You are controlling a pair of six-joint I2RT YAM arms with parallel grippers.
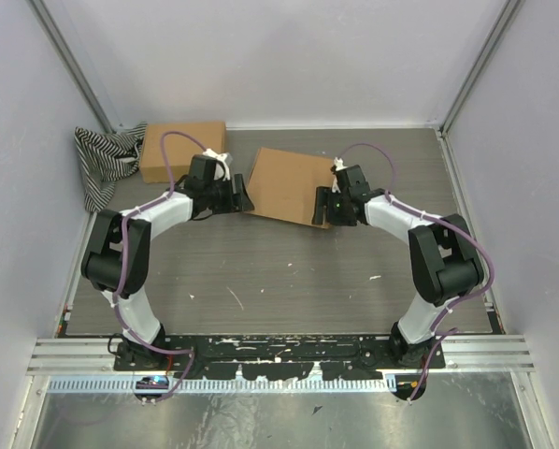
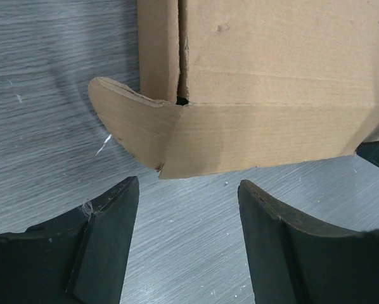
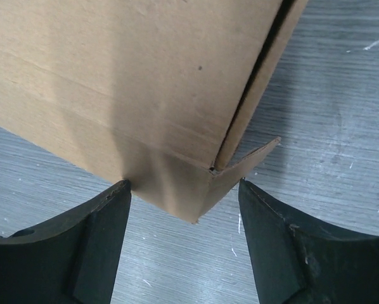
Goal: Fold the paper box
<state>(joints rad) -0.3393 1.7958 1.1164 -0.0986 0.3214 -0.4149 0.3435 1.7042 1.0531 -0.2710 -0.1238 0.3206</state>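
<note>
A flat brown cardboard box (image 1: pixel 292 184) lies on the grey table (image 1: pixel 279 281) between the two arms. My left gripper (image 1: pixel 242 198) is open at its left corner; in the left wrist view the box's corner flap (image 2: pixel 145 130) curls up just beyond my open gripper (image 2: pixel 188 190), not touching the fingers. My right gripper (image 1: pixel 322 208) is open at the box's near right corner; in the right wrist view that corner of the box (image 3: pixel 196 190) sits between the tips of my open gripper (image 3: pixel 184 187), with a small flap (image 3: pixel 250 161) sticking out.
A second, folded brown box (image 1: pixel 181 151) stands at the back left. A black-and-white striped cloth (image 1: pixel 104 161) lies against the left wall beside it. White walls close in the table on three sides.
</note>
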